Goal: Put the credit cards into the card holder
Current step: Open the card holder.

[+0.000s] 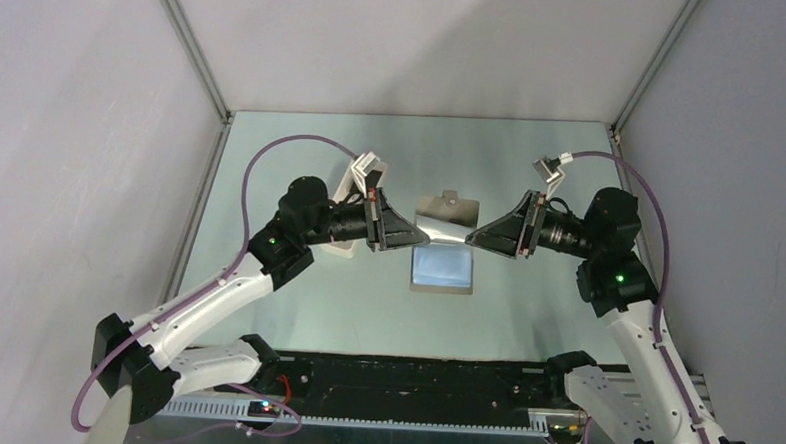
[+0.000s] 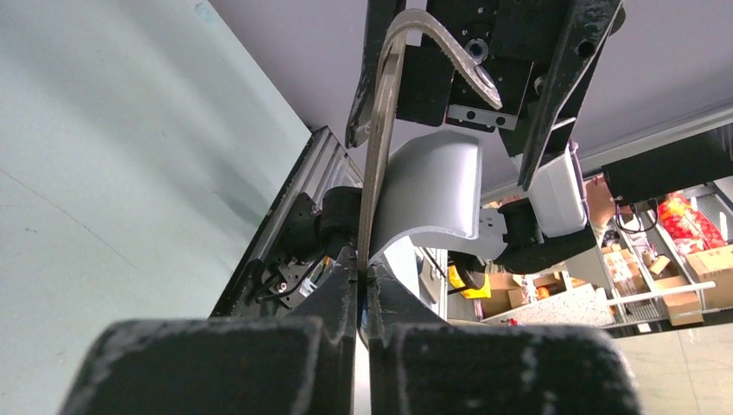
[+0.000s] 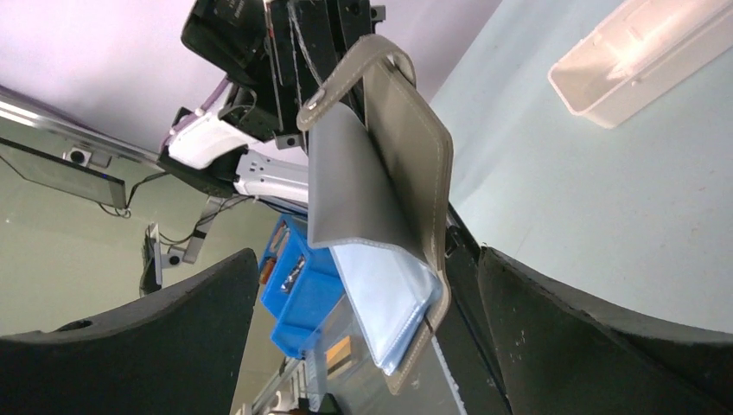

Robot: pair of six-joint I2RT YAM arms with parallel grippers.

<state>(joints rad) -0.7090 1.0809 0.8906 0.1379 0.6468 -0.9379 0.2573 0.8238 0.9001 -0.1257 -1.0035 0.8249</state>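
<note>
The table [image 1: 295, 308] carries a white tray [image 3: 640, 52]. In the top view the two arms meet to the right of that tray, and the card holder [image 1: 444, 224] hangs between them, apparently lifted off the surface. It is open, with the grey cover toward the back and the light blue pockets [image 3: 385, 294] falling toward the front.

The left gripper [image 2: 363, 281], on the side of the card holder nearer the tray, is pinched tight on one thin edge. It alone carries the card holder. The right gripper [image 3: 367, 268], on the side away from the tray, stands wide with a finger on each side of the hanging flaps, touching neither.

No credit cards show in any view, and I cannot tell whether they lie in the tray.

The step in hand looks like presenting an open pocket. To do it well, keep the left pinch firm and steady, let the blue leaves hang free of the closing tab [image 3: 346, 78], and close the right fingers only on the grey cover, not the pockets.
</note>
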